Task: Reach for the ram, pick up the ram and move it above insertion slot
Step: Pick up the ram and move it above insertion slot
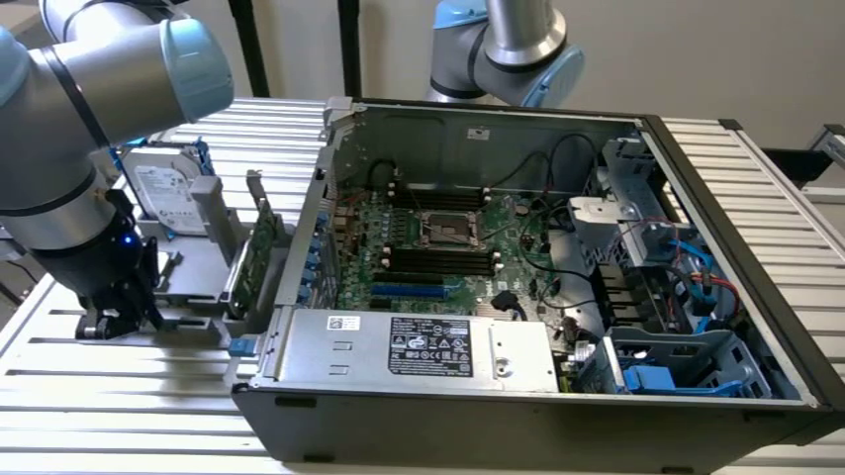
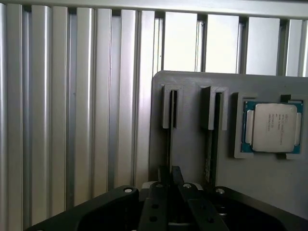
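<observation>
At eight o'clock in the exterior view, the black two-fingered gripper (image 1: 117, 322) sits low over the grey slotted plastic holder (image 2: 187, 149). Its fingers are drawn together on the thin, dark-edged ram stick (image 2: 169, 139), which stands edge-on in its slot. The open dark metal computer case (image 1: 528, 426) lies toward three o'clock.

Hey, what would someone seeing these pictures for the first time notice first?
The open computer case dominates the exterior view's middle, its green motherboard exposed. At that view's left the arm's pincer hangs low over a grey holder; the wrist view shows the ram standing on edge in its slot, a silver processor chip nearby.
</observation>
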Tool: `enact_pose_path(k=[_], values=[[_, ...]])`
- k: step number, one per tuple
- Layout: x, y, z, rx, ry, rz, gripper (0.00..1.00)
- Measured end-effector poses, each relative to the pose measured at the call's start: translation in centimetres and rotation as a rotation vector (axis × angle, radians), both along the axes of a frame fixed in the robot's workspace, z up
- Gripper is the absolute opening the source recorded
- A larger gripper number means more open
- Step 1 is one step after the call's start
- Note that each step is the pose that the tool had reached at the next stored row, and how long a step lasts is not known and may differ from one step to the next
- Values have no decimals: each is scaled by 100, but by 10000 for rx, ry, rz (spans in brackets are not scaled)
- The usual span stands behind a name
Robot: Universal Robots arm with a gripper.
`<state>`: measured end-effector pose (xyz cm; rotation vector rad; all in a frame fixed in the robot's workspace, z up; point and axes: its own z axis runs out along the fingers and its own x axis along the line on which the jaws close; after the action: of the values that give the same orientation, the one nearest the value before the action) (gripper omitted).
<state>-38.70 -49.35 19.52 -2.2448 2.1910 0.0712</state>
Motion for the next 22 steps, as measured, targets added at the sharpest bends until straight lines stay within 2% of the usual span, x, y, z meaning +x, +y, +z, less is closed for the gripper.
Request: enact_pose_path(k=[9,15,22], values=[[7,2,0,-31,1,-584,14],[9,4,8,-44,5,-628,14],[9,4,133,-43,27,-628,14]])
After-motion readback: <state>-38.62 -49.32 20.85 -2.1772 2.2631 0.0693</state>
